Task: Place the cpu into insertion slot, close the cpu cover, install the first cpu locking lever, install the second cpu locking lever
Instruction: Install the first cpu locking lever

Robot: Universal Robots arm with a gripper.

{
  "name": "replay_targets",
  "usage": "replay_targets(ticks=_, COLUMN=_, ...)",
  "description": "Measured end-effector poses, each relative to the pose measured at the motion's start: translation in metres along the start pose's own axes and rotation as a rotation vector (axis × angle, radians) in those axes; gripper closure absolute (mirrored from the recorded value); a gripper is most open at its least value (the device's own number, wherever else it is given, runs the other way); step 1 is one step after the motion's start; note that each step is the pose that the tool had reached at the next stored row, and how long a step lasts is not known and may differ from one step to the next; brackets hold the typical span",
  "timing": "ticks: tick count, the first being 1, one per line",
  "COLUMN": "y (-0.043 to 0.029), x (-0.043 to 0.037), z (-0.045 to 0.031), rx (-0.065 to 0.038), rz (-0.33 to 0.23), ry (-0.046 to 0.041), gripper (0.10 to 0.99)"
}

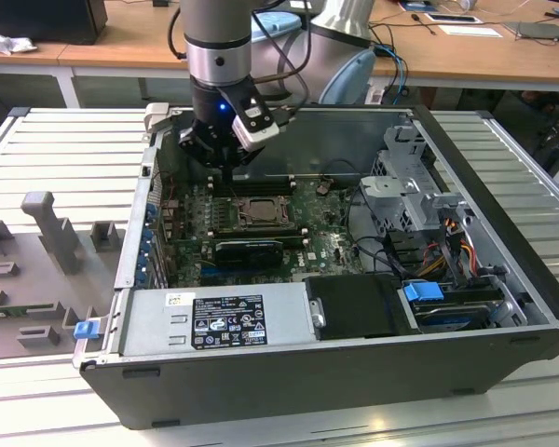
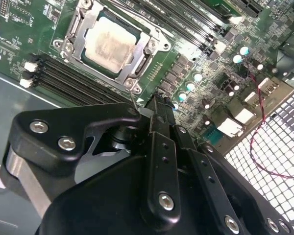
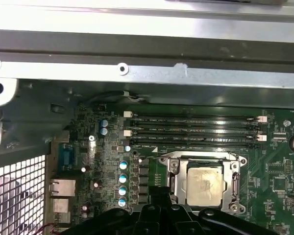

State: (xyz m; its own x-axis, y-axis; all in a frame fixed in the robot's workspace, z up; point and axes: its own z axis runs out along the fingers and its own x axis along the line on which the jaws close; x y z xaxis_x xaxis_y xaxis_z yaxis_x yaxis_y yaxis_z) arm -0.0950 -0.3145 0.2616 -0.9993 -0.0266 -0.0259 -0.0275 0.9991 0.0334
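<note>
The cpu (image 2: 110, 44) lies flat in its socket on the green motherboard, pale metal top up; it also shows in the first wrist view as the cpu (image 3: 203, 185) and in the exterior view as the cpu (image 1: 258, 212). The silvery cpu cover (image 2: 143, 62) lies down around it as a frame, also seen as the cpu cover (image 3: 233, 180). A thin wire lever (image 2: 133, 99) rises from the socket corner beside my fingertips. My gripper (image 2: 157, 102) hangs just off that corner of the socket, its black fingers pressed together with nothing visible between them. From outside, the gripper (image 1: 226, 166) hovers over the socket's far edge.
Black memory slots (image 3: 193, 131) run beside the socket. The open computer case (image 1: 503, 200) walls in the board, with a drive cage (image 1: 415, 191) and loose cables at the exterior view's right and a power supply (image 1: 219, 321) in front. A perforated back panel (image 2: 277, 161) is close.
</note>
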Motion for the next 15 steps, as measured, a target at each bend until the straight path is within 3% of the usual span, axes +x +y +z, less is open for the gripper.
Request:
replay_targets(ticks=8, y=0.0006, x=0.0155, z=-0.0001, rx=0.0, rz=0.0, ry=-0.0002, gripper=0.98)
replay_targets(ticks=15, y=0.0051, x=0.0221, z=0.002, rx=-0.001, rz=0.0, ry=0.0, gripper=0.98)
